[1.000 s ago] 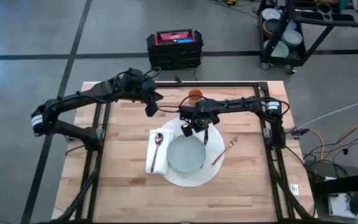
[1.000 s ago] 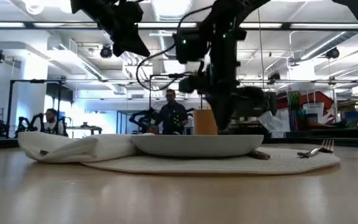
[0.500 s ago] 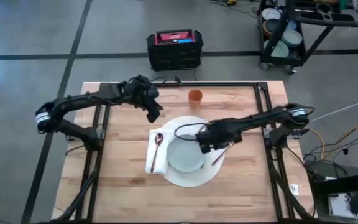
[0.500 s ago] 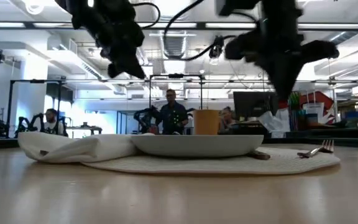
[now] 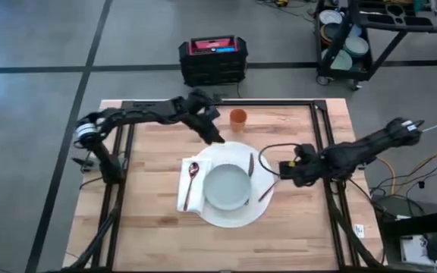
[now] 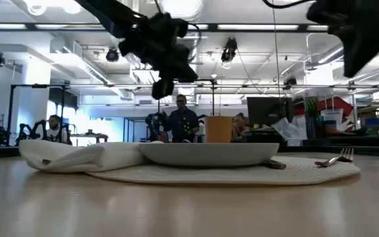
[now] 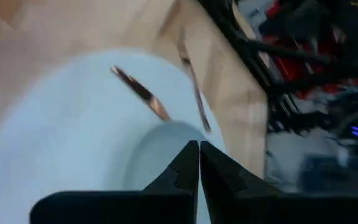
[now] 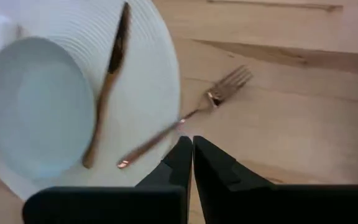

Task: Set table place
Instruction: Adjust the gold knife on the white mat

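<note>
Fingers closed, both grippers empty: left gripper (image 5: pixel 215 138) above mat (image 5: pixel 234 216) rim; right gripper (image 5: pixel 285 168) beside mat.

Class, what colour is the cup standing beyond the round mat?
Orange; the cup shows best in the high view, beyond the white mat.

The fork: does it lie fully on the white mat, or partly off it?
Partly off. The fork's handle rests on the mat; its tines lie on the bare table.

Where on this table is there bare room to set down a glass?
Bare light-wood tabletop lies along the near edge below the round white mat, and left of the white napkin. Crowded: the mat, and right of it by the fork and right end effector.
</note>
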`<action>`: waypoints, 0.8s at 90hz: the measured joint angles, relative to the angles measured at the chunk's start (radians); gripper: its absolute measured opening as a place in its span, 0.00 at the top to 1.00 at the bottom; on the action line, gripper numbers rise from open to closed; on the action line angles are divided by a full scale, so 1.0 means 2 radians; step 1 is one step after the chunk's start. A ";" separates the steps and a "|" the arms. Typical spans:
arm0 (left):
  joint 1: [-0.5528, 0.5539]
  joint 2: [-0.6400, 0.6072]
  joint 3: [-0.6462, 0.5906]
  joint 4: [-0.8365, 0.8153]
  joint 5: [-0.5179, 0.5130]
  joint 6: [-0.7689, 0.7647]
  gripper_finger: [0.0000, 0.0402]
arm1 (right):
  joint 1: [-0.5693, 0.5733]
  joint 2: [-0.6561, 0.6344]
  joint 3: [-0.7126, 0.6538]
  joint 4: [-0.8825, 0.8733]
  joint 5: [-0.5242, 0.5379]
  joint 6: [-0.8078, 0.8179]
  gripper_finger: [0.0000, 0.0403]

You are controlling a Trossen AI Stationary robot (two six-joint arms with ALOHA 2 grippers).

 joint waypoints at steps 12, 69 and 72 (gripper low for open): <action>-0.017 0.027 0.023 -0.017 0.004 -0.019 1.00 | 0.017 -0.002 -0.035 0.029 -0.001 -0.005 1.00; -0.092 0.007 0.008 -0.157 -0.072 0.041 1.00 | -0.019 0.076 -0.110 0.320 0.041 -0.139 1.00; -0.094 0.007 0.004 -0.168 -0.083 0.059 1.00 | -0.027 0.080 -0.108 0.333 0.041 -0.137 1.00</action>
